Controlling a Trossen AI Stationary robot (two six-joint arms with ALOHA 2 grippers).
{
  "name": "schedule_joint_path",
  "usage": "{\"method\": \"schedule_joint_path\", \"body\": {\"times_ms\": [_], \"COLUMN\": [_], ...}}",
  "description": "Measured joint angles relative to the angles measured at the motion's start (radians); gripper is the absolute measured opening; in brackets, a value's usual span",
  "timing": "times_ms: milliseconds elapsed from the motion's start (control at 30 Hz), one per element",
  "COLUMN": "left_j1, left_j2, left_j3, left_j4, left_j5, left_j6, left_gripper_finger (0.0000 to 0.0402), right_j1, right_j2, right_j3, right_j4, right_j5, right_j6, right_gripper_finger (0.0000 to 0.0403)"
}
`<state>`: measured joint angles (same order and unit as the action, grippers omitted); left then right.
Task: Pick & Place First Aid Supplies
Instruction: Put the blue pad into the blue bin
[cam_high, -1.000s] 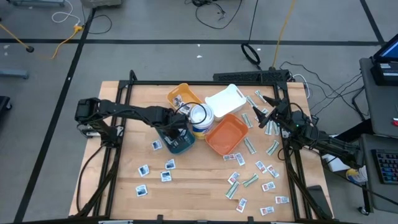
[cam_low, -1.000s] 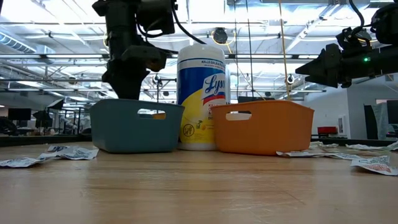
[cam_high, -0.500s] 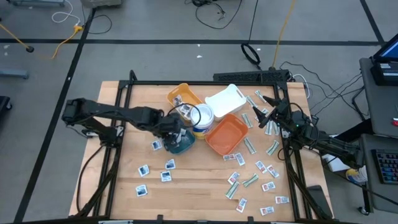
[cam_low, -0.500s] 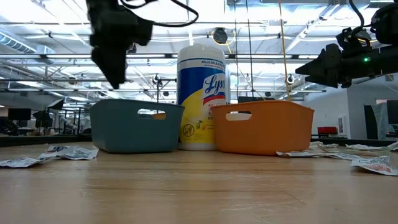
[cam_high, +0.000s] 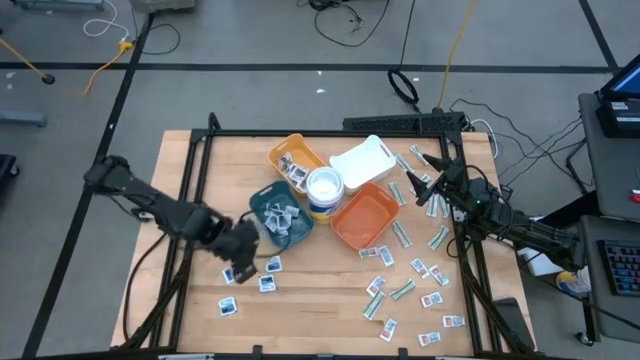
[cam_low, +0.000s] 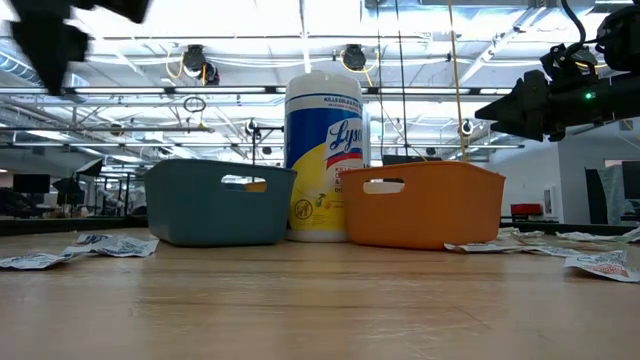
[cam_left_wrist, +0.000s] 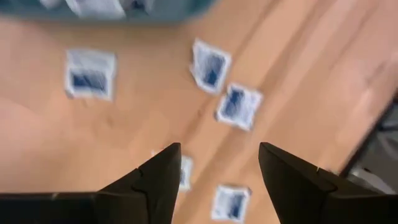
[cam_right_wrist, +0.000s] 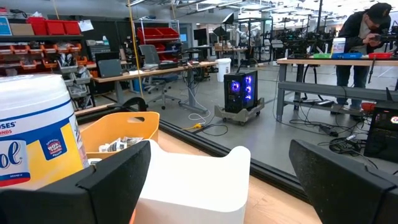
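From above, the left pincer (cam_high: 243, 262) hangs over the wooden worktop (cam_high: 310, 300), just above a loose group of blue-marked packets (cam_high: 267, 283) lying in front of the teal tray (cam_high: 283, 221). Its wrist view shows what the overhead cannot — fingers spread with nothing between them, and blue-marked squares on the wood below. More packets lie inside the teal tray and the yellow tray (cam_high: 295, 159); green-white strips (cam_high: 402, 290) and red-marked packets (cam_high: 431, 299) scatter by the orange tray (cam_high: 364, 215). The right pincer (cam_high: 425, 190) waits at the worktop's right edge, fingers wide, facing the white tray (cam_right_wrist: 193, 180) and the wipes tub (cam_low: 323, 155). In the low view the trays' walls hide their contents — the left arm is cut off at the upper corner.
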<state>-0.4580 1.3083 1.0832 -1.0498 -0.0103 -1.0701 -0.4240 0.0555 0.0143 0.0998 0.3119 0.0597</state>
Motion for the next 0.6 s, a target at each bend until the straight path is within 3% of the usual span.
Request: {"method": "schedule_joint_path", "body": {"times_ms": [400, 600], "left_j1": [-0.357, -0.435], "left_j2": [-0.004, 0.052], "left_j3": [-0.095, -0.095], "left_j4": [0.007, 0.008], "left_j5": [0.037, 0.069], "left_j6": [-0.391, -0.46], "left_gripper_finger": [0.0225, 0.0225], "right_j1": [0.0, 0.0], "right_j2": [0.0, 0.0], "right_j3": [0.0, 0.0], "right_j4": [0.0, 0.0], "right_j5": [0.0, 0.0], "right_j6": [0.0, 0.0], "right_gripper_finger": [0.0377, 0.0377]}}
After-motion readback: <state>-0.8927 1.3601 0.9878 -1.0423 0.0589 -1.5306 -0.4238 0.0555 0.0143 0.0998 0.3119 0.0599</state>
